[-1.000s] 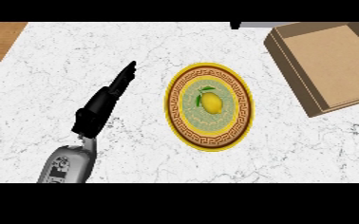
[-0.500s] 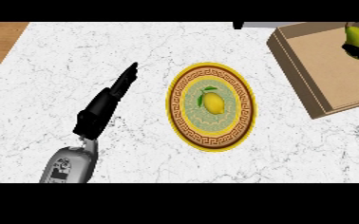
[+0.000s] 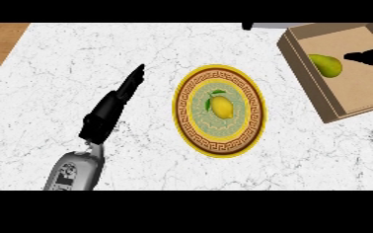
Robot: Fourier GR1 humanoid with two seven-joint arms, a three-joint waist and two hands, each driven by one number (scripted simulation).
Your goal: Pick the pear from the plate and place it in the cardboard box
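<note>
**Pear lies in the cardboard box, left hand stretched flat over the counter**

The left hand (image 3: 116, 103) comes in from about 7 o'clock on its grey forearm (image 3: 74, 170) and points toward 1 o'clock. Its black fingers are straight and pressed together into a narrow blade, holding nothing. The fingertips end well short of the plate (image 3: 218, 111), which sits at the centre of the white marble counter (image 3: 109, 54).

The plate is round with a yellow rim and a dark band of key pattern. A yellow lemon with a green leaf is pictured at its middle; nothing else lies on it.

The cardboard box (image 3: 342, 69) sits at 2 o'clock, open at the top, and is cut off by the right edge. The green pear (image 3: 325, 65) lies inside it on the box floor, near the left wall.

Only a small black tip of the right hand (image 3: 360, 57) shows at the right edge, just beside the pear. Too little of it appears to tell whether it is open or closed, or whether it touches the pear.

A strip of brown wood shows at 10 o'clock, beyond the counter's edge. A small dark shape at 1 o'clock along the top edge cannot be made out. No readable writing appears anywhere.
</note>
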